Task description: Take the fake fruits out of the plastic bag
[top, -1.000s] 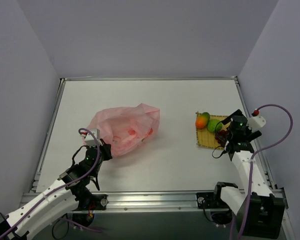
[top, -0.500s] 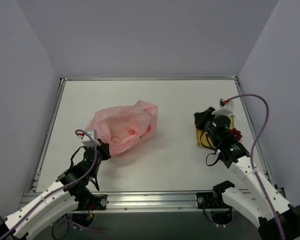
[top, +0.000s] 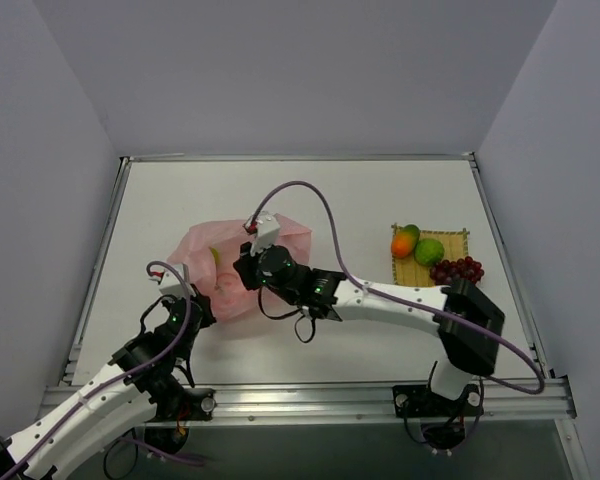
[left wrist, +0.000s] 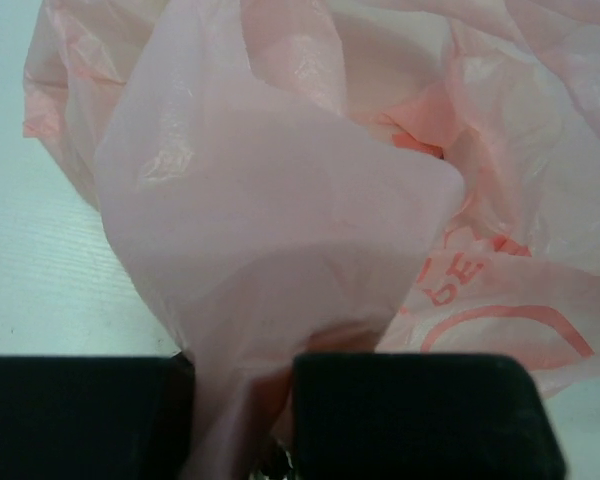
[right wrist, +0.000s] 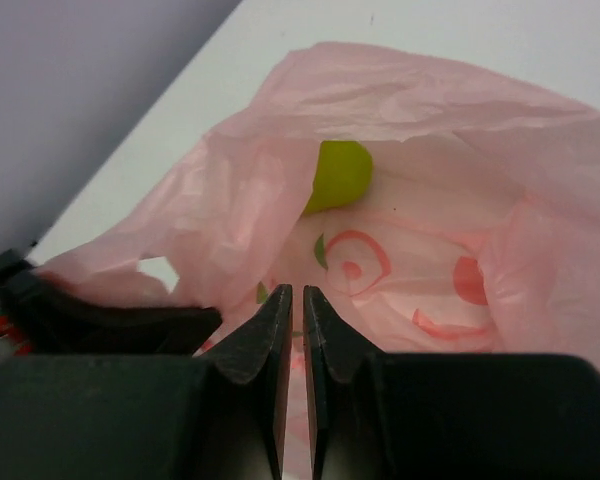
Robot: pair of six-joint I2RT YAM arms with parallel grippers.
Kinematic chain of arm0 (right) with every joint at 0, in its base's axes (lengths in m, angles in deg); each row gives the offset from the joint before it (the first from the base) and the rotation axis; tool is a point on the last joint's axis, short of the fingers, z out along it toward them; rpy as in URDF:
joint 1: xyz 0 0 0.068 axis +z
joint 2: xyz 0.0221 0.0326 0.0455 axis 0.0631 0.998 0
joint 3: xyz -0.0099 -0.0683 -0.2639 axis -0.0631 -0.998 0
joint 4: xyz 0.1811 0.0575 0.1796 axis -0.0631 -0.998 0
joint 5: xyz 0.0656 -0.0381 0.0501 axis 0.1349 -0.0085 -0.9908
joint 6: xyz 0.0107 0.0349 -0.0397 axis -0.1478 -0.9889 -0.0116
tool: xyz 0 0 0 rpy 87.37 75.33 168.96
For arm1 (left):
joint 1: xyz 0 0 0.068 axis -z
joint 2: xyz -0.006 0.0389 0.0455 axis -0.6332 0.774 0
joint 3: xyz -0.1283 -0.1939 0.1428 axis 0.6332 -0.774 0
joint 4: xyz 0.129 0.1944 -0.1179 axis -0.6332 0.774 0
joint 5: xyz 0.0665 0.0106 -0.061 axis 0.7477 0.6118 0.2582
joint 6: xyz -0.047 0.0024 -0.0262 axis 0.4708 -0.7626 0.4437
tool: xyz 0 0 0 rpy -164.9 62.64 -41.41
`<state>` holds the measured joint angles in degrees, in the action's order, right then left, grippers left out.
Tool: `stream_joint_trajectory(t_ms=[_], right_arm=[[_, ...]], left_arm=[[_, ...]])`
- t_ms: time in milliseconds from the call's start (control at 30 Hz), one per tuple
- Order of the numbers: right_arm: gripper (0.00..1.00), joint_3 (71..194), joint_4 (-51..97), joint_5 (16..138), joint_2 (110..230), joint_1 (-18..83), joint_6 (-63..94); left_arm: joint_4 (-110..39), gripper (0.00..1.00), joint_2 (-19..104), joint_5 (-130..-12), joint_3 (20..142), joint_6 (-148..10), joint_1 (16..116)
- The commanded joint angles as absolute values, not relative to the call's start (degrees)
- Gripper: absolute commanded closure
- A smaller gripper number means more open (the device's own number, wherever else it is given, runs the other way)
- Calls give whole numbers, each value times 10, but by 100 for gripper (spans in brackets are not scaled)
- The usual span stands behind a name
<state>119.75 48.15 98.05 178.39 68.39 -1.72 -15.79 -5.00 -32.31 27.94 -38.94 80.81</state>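
Left end effector (left wrist: 243, 370) pinches plastic bag (left wrist: 280, 200) edge.

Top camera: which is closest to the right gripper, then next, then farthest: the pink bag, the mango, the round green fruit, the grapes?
1. pink bag, right at the right gripper
2. mango, on the mat's left edge
3. round green fruit, just right of the mango
4. grapes, farthest right

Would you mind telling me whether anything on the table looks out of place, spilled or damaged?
Nothing looks spilled or damaged. The plastic bag lies crumpled, with a fold pinched in the left gripper. One small oddity: in the top view, the grape bunch pokes past the right edge of the yellow mat.
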Motion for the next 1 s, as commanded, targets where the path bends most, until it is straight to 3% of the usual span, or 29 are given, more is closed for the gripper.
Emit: stream_joint_trajectory(t_ms=[0, 267, 333, 367, 467, 533, 700, 967], right_arm=[[94, 1258, 524, 985, 1875, 675, 13], [91, 1323, 603, 969, 2051, 657, 24], [85, 1341, 611, 975, 2075, 654, 20], [82, 1345, 616, 977, 2080, 652, 19], [59, 1360, 635, 977, 2100, 652, 6], [39, 1364, 650, 991, 2115, 654, -8], [10, 1407, 655, 1012, 2161, 654, -14], [1, 1534, 647, 973, 2272, 651, -12]], left_arm=[[-94, 98, -45, -296, 320, -333, 812], [-13, 98, -52, -236, 305, -230, 817], [-8, 98, -36, -235, 303, -212, 817], [-8, 98, -31, -236, 303, -210, 817], [-15, 98, -22, -237, 300, -204, 817], [-23, 97, -22, -243, 296, -200, 818], [-48, 98, -45, -260, 280, -211, 819], [-29, 98, -91, -272, 287, -229, 819]])
